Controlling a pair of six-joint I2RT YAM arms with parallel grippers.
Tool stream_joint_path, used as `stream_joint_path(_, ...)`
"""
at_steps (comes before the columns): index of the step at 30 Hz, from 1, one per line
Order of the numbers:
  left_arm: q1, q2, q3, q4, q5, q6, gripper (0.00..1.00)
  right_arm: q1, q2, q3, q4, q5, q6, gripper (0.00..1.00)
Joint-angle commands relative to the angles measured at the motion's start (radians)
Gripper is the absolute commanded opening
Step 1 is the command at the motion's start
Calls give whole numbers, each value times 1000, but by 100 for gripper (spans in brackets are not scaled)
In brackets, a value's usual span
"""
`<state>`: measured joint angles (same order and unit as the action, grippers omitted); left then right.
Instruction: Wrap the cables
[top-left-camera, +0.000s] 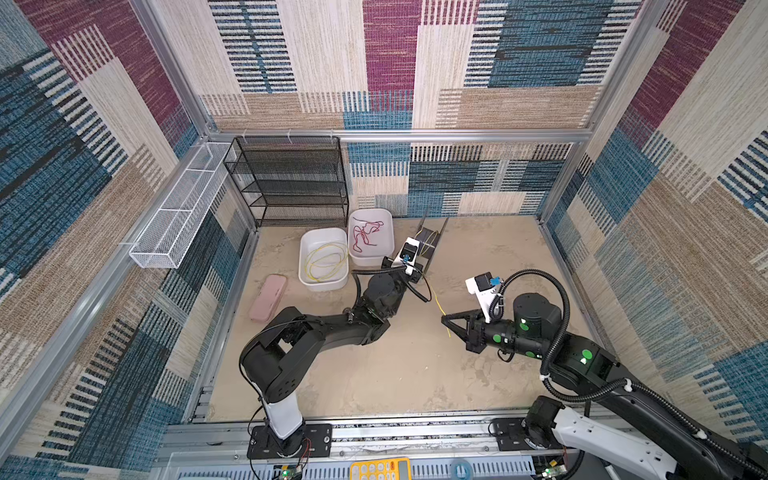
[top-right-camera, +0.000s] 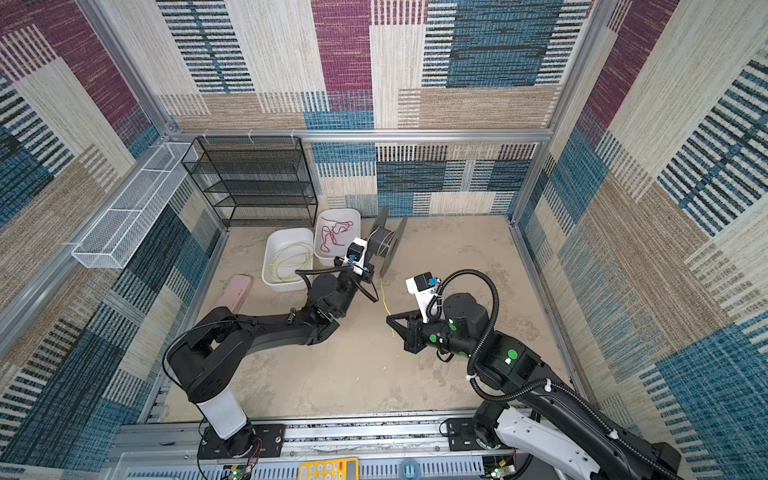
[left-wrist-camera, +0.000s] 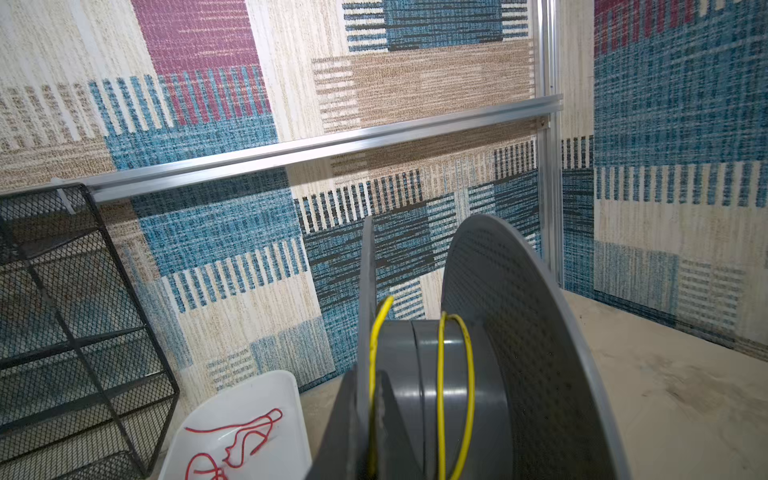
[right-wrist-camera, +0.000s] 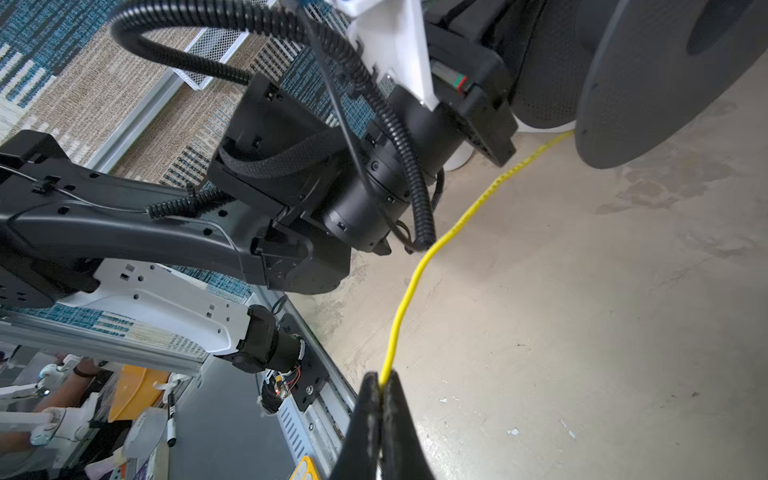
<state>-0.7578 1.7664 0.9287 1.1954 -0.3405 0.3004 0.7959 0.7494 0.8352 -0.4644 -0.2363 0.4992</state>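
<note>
Two arms, left arm (top-left-camera: 316, 328) and right arm (top-left-camera: 582, 365), mostly in matte black shells. Under each, a white lowest link (top-left-camera: 284, 411) on a black base plate (top-left-camera: 316, 440) fixed with screws. Ribbed black hose (right-wrist-camera: 420, 195) along each, bound with white ties (top-left-camera: 627, 385) on the right arm. Round green stickers (top-left-camera: 586, 354) on the right one only. White camera bracket (top-left-camera: 484, 297) with a small blue plug (top-left-camera: 495, 281). Right pincer (top-left-camera: 444, 319) black, narrow, tapering.

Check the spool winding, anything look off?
Yes. The turns of yellow cable on the grey spool sit slack: one loop bows clear of the hub, another rides against the flange, well apart. The run to the right fingers curves, so it seems untensioned.
</note>
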Motion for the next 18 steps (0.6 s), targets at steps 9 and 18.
stream_joint_path(9,80,-73,10,-10,266,323,0,1,-9,66,-62,11,-80,0)
stream_joint_path(18,60,-183,-118,-102,345,493,0,0,84,194,-85,182,-195,0)
